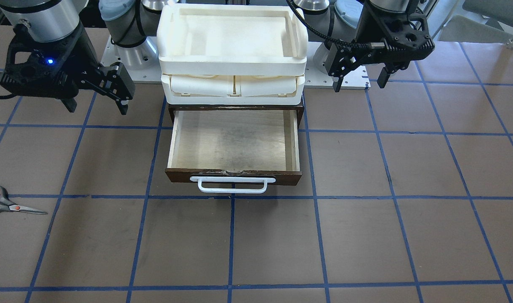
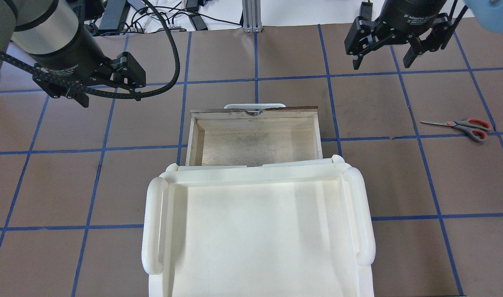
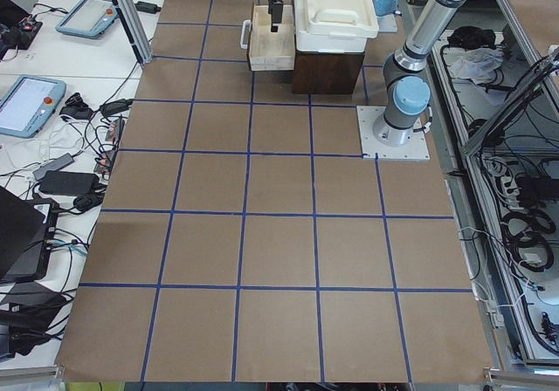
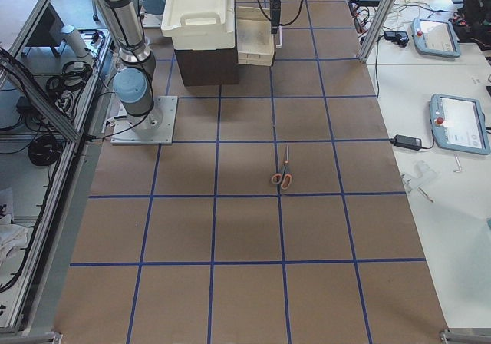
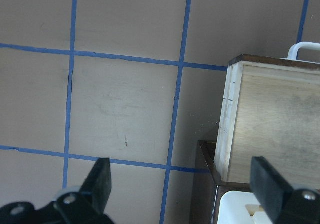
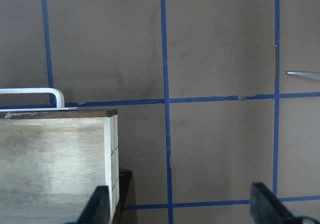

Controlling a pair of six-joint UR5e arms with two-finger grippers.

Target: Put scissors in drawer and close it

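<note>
The scissors (image 2: pixel 461 125) lie flat on the brown table at my far right, with grey handles lined orange-red; they also show in the front view (image 1: pixel 10 204) and the right side view (image 4: pixel 282 173). The right wrist view shows only a blade tip (image 6: pixel 303 75). The drawer (image 1: pixel 233 143) stands pulled open and empty, with a pale plywood floor and a white handle (image 1: pixel 232 184); it also shows from overhead (image 2: pixel 255 138). My right gripper (image 2: pixel 381 62) hangs open and empty above the table, between the drawer and the scissors. My left gripper (image 2: pixel 107 88) hangs open and empty left of the drawer.
A stack of cream plastic trays (image 2: pixel 255 231) sits on the dark brown cabinet (image 1: pixel 300 110) that holds the drawer, close to my bases. Blue tape lines grid the brown table. Operators' desks with tablets (image 4: pixel 459 125) lie beyond the table's far edge.
</note>
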